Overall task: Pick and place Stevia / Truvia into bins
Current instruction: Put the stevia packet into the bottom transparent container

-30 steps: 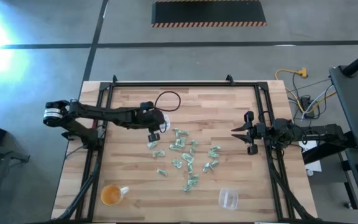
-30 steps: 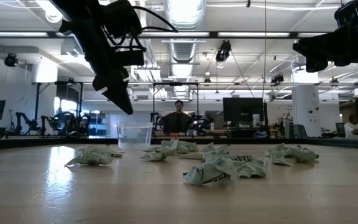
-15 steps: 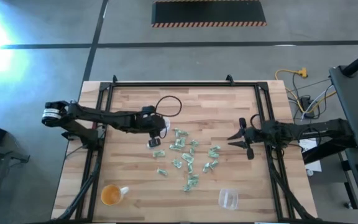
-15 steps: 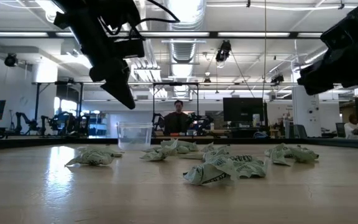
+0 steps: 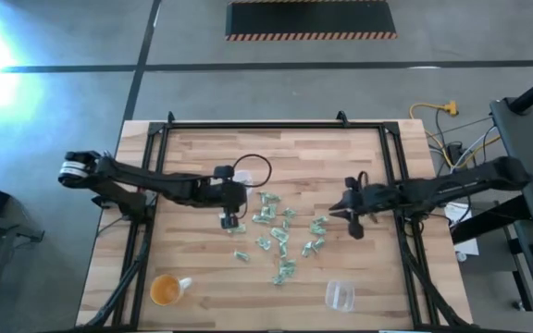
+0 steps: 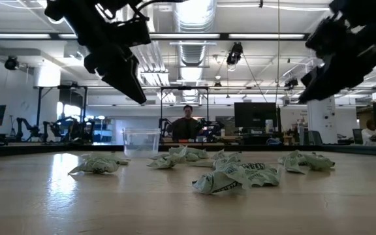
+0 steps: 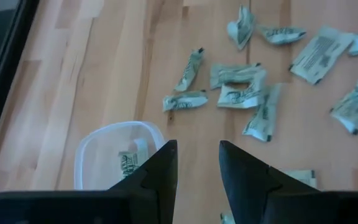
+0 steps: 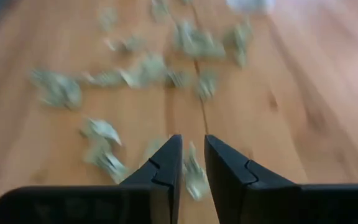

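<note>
We see the Stevia / Truvia packets (image 5: 280, 239) as small, flat, crinkled paper rectangles, pale green and white, strewn over the middle of the butcher-block table (image 5: 192, 259), whose light wood planks run left to right across the high view. The scatter stretches from centre frame down toward lower centre; the packets' long axes point every which way, with no common direction.

One clear bin (image 5: 340, 295), a squarish see-through plastic cup with rounded rim, stands at the lower right of the table, well apart from the scatter. A second clear bin (image 7: 118, 155) shows in the left wrist view just beside the left gripper's fingers, with a packet lying inside it. An orange-tinted round cup (image 5: 165, 290) sits at lower left.

The left gripper (image 5: 229, 219), dark and hard-edged, hangs at the left edge of the scatter, its fingers apart by a narrow gap and holding nothing. The right gripper (image 5: 353, 222) hovers at the scatter's right edge, above the packets, fingers likewise narrowly parted and empty.
</note>
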`<action>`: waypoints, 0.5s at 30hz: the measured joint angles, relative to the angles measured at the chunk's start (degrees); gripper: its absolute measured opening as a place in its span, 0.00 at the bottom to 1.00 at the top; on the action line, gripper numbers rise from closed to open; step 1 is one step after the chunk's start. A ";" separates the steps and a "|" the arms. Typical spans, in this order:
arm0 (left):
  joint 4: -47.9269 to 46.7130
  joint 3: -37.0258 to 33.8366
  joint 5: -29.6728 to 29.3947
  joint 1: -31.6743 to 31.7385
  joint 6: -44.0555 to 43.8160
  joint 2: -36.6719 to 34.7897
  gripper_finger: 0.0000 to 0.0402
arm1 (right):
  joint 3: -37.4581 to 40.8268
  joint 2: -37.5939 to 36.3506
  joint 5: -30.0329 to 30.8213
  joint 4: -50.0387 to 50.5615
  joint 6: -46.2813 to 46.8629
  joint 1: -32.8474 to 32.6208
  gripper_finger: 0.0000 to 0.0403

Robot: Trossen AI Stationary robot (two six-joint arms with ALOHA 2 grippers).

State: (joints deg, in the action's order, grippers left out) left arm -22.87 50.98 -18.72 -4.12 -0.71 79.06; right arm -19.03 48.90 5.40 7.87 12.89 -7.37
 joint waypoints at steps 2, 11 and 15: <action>-0.07 -0.14 0.00 -0.43 0.02 -0.97 0.26 | -2.02 4.83 1.51 2.56 1.76 -0.38 0.15; -0.12 -0.85 -0.75 -1.91 0.14 -4.73 0.26 | -9.24 23.46 5.43 3.67 3.26 -0.90 0.16; -0.09 -1.45 -0.83 -2.35 1.09 -5.75 0.26 | -11.29 28.45 5.67 3.73 2.32 -0.90 0.20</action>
State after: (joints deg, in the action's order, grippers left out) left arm -22.96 49.54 -19.55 -6.47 0.38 73.31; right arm -30.32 77.35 11.08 11.60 15.20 -8.27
